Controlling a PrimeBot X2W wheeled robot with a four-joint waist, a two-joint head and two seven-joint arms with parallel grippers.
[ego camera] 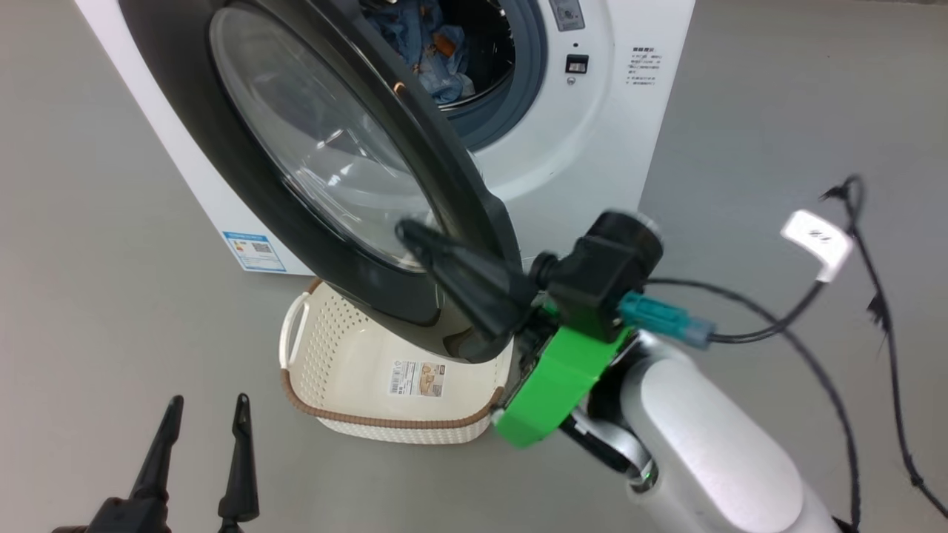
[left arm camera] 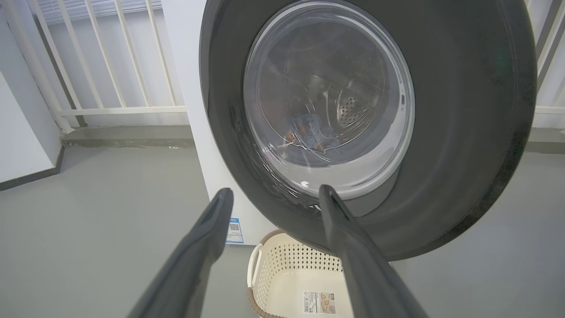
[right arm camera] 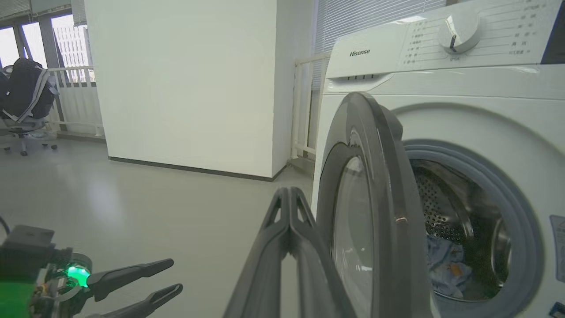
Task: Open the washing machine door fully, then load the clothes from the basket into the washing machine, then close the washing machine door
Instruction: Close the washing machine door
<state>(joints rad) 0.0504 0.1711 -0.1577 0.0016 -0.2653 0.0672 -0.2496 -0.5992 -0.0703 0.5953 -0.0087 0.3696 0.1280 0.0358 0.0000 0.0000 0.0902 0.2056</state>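
Washing machine [ego camera: 592,148]: stands directly beyond your right pincer [ego camera: 406,229].

Door [ego camera: 318,133]: part open, its outer face at that pincer's tips. Contact cannot be confirmed.

Basket [ego camera: 333,348]: on the floor just below the right pincer, under the door. It looks empty.

Clothes [ego camera: 429,44]: in the drum, beyond the door.

Right pincer is pressed together, holding nothing. Left pincer [ego camera: 207,403] is low and well apart from the right, spread and idle.

Judgement: loading looks complete and the closing step is in hand. Next you need a steady push on the door toward the machine until it latches, without the tips sliding off.
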